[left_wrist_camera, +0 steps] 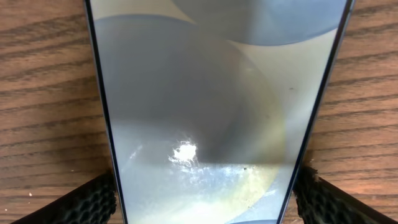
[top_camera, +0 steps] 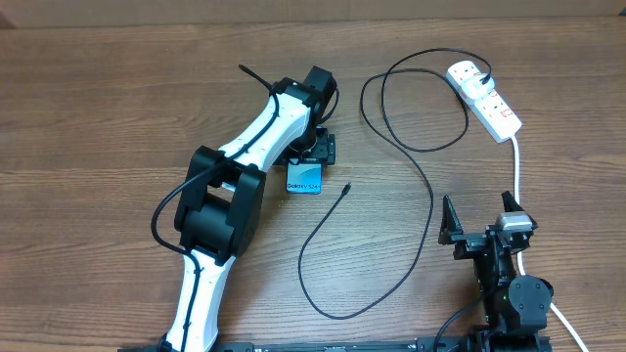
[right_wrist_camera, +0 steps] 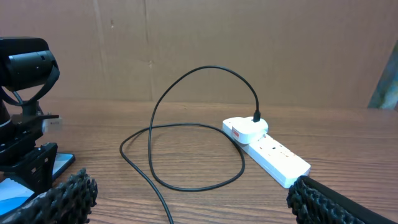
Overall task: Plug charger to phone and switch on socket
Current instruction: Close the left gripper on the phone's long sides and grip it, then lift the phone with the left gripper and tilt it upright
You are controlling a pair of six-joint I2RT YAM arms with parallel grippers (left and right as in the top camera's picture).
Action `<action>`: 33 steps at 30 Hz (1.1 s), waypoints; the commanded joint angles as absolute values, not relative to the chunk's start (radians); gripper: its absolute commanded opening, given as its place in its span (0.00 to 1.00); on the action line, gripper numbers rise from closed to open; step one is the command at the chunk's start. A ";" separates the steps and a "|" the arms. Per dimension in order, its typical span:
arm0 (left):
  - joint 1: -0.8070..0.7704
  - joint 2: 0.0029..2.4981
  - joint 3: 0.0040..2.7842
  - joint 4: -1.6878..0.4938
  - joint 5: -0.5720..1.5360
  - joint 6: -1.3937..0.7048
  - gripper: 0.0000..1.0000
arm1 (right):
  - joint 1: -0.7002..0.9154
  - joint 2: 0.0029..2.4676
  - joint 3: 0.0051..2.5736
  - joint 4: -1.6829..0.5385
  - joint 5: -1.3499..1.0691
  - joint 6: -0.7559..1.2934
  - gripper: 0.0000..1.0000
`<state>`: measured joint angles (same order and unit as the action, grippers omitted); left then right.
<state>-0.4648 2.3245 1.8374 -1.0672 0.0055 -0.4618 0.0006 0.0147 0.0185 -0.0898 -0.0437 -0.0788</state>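
Observation:
The phone (top_camera: 304, 182) lies flat near the table's middle, its "Galaxy S24" end showing; the rest is under my left gripper (top_camera: 318, 149). In the left wrist view its light screen (left_wrist_camera: 205, 93) fills the frame and my left gripper (left_wrist_camera: 205, 196) has a pad against each long edge. The black charger cable (top_camera: 427, 196) runs from its plug (top_camera: 480, 74) in the white socket (top_camera: 486, 98) in loops to a free tip (top_camera: 346, 188) just right of the phone. My right gripper (top_camera: 479, 223) is open and empty; its wrist view (right_wrist_camera: 186, 199) shows the socket (right_wrist_camera: 267, 148) and the cable (right_wrist_camera: 155, 180).
The socket's thick white cord (top_camera: 516, 166) runs down the right side past my right arm. The left arm (top_camera: 235, 186) stretches diagonally across the table's left half. A brown cardboard wall (right_wrist_camera: 249, 43) stands behind the table.

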 commanded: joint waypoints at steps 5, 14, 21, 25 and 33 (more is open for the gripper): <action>-0.458 2.433 1.802 -1.068 -0.007 -0.426 0.82 | 0.005 0.003 0.009 -0.084 -0.038 -0.083 1.00; -0.458 2.433 1.802 -1.069 -0.010 -0.430 0.73 | 0.005 0.003 0.009 -0.084 -0.038 -0.083 1.00; -0.458 2.433 1.826 -1.109 0.001 -0.453 0.71 | 0.005 0.003 0.009 -0.084 -0.038 -0.083 1.00; -0.458 2.433 1.861 -1.147 0.038 -0.453 0.71 | 0.005 0.003 0.009 -0.084 -0.038 -0.083 1.00; -0.429 2.433 1.949 -1.232 0.210 -0.454 0.66 | 0.005 0.003 0.009 -0.084 -0.038 -0.083 1.00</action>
<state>-0.4469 2.3737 1.9339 -1.2175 0.0879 -0.4450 0.0006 0.0147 0.0185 -0.0898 -0.0444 -0.0788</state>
